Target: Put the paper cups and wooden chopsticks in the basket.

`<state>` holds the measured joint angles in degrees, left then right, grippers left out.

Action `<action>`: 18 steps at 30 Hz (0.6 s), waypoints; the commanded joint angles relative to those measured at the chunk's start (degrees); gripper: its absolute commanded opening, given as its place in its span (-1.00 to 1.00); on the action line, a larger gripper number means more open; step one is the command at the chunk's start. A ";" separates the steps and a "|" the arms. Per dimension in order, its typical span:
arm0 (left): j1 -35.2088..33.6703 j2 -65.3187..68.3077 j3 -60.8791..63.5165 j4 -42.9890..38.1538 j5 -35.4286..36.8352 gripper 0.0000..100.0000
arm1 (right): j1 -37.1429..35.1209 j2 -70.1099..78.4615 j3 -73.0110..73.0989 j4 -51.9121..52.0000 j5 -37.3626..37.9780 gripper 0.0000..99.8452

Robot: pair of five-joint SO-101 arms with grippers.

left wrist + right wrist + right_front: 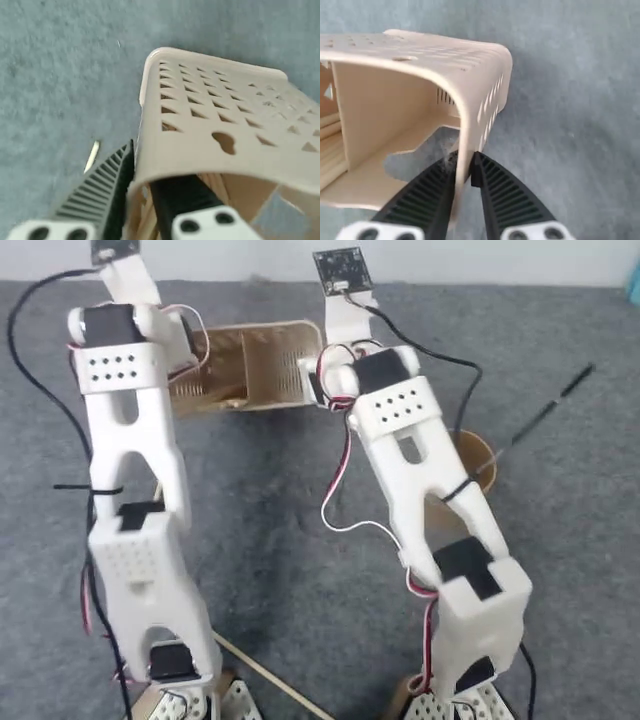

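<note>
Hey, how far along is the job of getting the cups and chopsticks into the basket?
Partly done: some wooden chopsticks already lie in the basket. In hand: the left gripper and the right gripper each pinch a basket wall. Left: a paper cup and two chopsticks are on the carpet, outside it.

No text, label, brand, number or sign could be read anywhere in the views. The basket (pixel 225 115) wall carried only punched slots and one keyhole-shaped cut-out, with no print on it.
</note>
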<state>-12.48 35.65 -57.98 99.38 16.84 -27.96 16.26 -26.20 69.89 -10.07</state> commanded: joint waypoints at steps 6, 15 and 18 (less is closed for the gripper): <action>5.63 -32.88 29.67 0.70 -5.54 -0.98 | 0.75 -15.43 -1.14 16.66 -0.09 -0.99; 2.46 -40.26 38.11 -2.73 -5.89 -0.97 | 0.84 -21.58 -1.14 30.29 -0.09 -0.99; 2.46 -40.62 38.02 -2.73 -9.76 -0.96 | 0.75 -21.58 -0.97 32.57 -0.26 -0.99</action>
<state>-8.00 -1.01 -19.74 98.51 11.21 -28.04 -0.53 -26.20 99.60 -10.15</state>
